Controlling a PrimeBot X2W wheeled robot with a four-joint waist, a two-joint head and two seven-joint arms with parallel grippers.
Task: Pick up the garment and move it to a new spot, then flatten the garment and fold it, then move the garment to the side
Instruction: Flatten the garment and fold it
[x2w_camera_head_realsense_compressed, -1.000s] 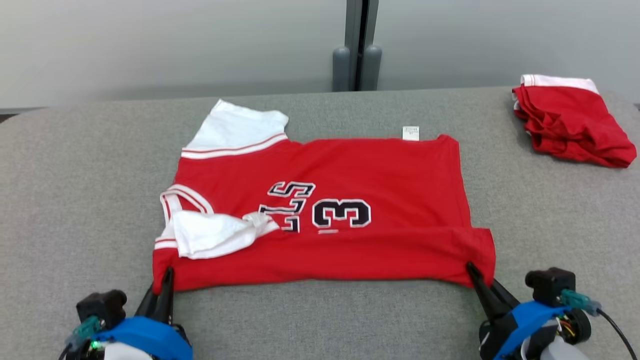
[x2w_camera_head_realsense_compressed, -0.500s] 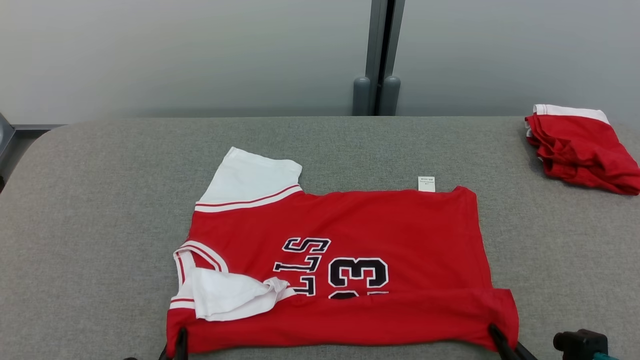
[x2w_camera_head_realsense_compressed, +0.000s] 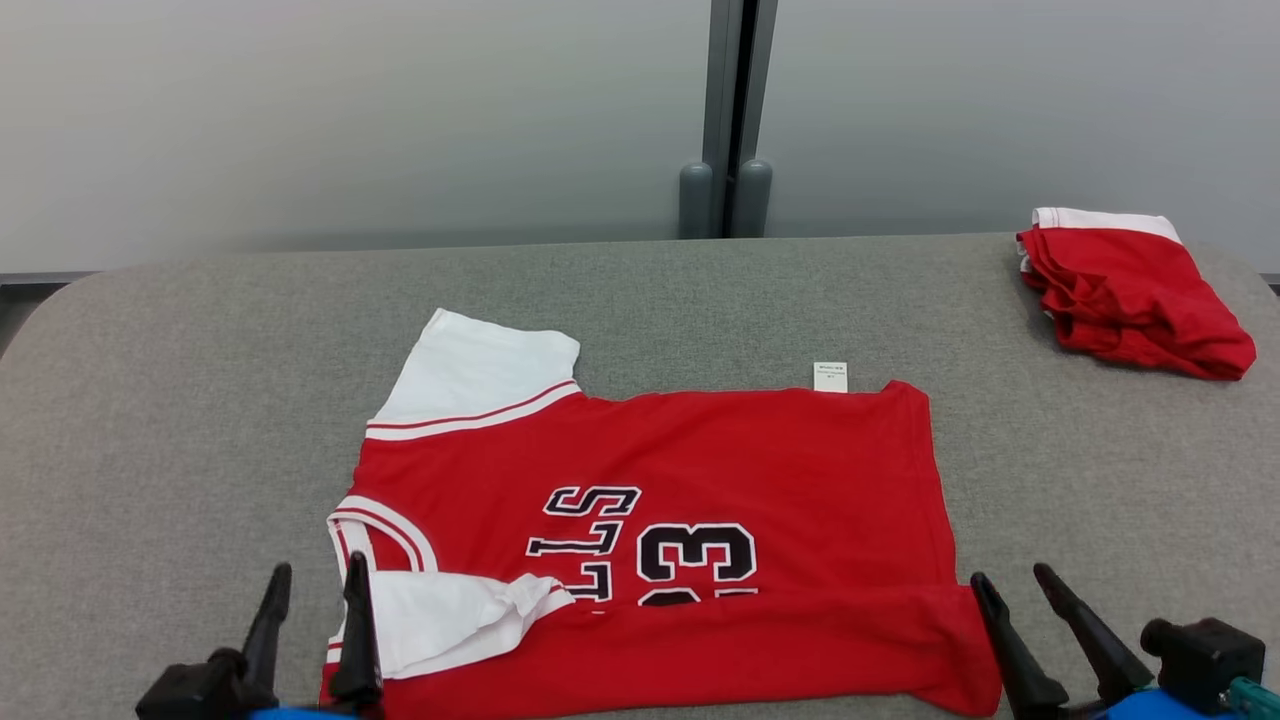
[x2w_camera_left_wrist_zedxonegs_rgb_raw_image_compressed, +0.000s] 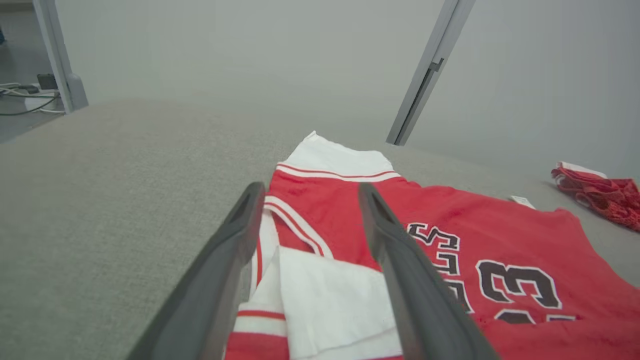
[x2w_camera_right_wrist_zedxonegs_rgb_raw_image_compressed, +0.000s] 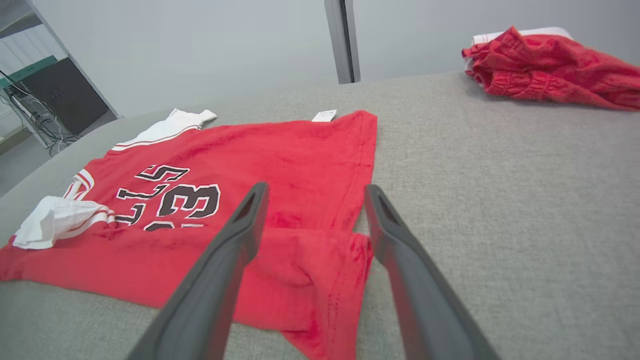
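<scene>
red white-sleeved jersey (x2w_camera_head_realsense_compressed: 700, 450) lies flat on the grey fabric table (x2w_camera_head_realsense_compressed: 200, 400) (near edge folded over). left gripper (x2w_camera_head_realsense_compressed: 320, 565) and right gripper (x2w_camera_head_realsense_compressed: 1008, 573) sit at its near corners, fingers wide, empty.

Soft matt cloth jersey (x2w_camera_head_realsense_compressed: 700, 470) on rough grey felt-like tabletop (x2w_camera_head_realsense_compressed: 180, 400).

Black "LLS" + no. "3", sideways, on red jersey (x2w_camera_head_realsense_compressed: 750, 450)

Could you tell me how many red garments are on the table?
2: the red jersey spread near the front edge, and a bunched red garment at the far right. None seem hidden.
</scene>
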